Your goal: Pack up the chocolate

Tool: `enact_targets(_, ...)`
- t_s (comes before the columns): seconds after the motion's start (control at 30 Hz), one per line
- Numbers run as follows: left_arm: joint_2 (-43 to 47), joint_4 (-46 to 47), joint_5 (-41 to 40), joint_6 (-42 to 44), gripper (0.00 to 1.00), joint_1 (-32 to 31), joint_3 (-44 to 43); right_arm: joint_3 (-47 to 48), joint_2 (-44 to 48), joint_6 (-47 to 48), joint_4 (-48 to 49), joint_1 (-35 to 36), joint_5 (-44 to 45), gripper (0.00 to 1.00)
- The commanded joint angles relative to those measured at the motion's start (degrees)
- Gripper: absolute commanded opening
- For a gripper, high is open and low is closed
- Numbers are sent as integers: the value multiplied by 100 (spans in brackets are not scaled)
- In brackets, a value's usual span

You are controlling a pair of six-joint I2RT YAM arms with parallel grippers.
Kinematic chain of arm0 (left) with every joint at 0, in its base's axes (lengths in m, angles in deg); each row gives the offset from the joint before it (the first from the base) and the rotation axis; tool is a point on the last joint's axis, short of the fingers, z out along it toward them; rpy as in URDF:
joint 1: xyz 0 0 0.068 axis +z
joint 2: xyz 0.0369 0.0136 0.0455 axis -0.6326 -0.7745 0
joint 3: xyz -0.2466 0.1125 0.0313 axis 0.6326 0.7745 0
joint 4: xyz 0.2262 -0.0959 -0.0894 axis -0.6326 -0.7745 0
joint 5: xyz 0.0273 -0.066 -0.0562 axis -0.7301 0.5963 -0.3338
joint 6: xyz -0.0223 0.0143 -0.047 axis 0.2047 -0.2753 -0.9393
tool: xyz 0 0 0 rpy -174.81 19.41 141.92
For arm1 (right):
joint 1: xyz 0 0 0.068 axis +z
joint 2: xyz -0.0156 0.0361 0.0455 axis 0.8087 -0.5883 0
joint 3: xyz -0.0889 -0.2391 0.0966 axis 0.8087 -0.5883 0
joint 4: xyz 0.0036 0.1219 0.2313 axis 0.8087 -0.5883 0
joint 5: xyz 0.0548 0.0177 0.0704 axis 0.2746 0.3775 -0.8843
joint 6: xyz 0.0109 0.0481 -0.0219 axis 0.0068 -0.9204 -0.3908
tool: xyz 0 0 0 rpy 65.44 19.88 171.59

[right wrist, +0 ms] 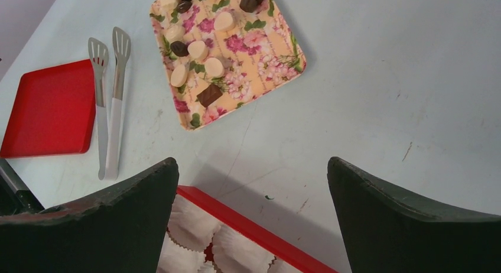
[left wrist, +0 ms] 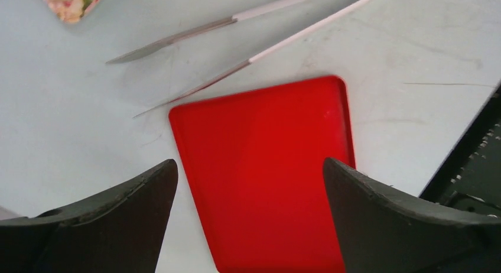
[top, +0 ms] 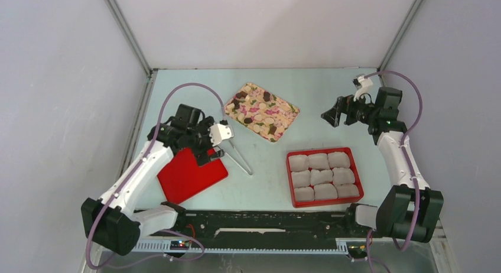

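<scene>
The left gripper [left wrist: 248, 166] is wide open and holds nothing. Its two dark fingers hang over a flat, smooth red lid [left wrist: 260, 178] with round corners. The right gripper [right wrist: 253, 163] is wide open too, with nothing in it. It hangs over the pale table [top: 266, 161], near the far edge of a red box [top: 324, 150]. Nine crinkly white paper cups [top: 319, 177] fill the box. Shiny metal tongs [right wrist: 109, 107] with white handles lie just beside the lid.

The chocolate [right wrist: 198, 50] sits on a flowery tray [right wrist: 260, 66] with pink blooms and green leaves, at the far middle of the table, well apart from the right gripper. The pieces are tiny. Some are pale cream and roundish. Some are dark brown, and one of those is a little square block.
</scene>
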Motion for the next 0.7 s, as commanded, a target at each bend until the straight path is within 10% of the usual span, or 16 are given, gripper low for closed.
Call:
enact_targets(0.0, -422, -883, 1010, 589, 98, -83, -989, 19, 193, 204, -57, -41, -205, 98)
enact_targets(0.37, -1589, -671, -495, 1534, 88, -1079, -1170, 19, 178, 201, -84, -203, -247, 97)
enact_targets(0.67, -2855, -363, -1443, 2784, 56, -1114, -1244, 19, 269, 277, -178, -275, -447, 97)
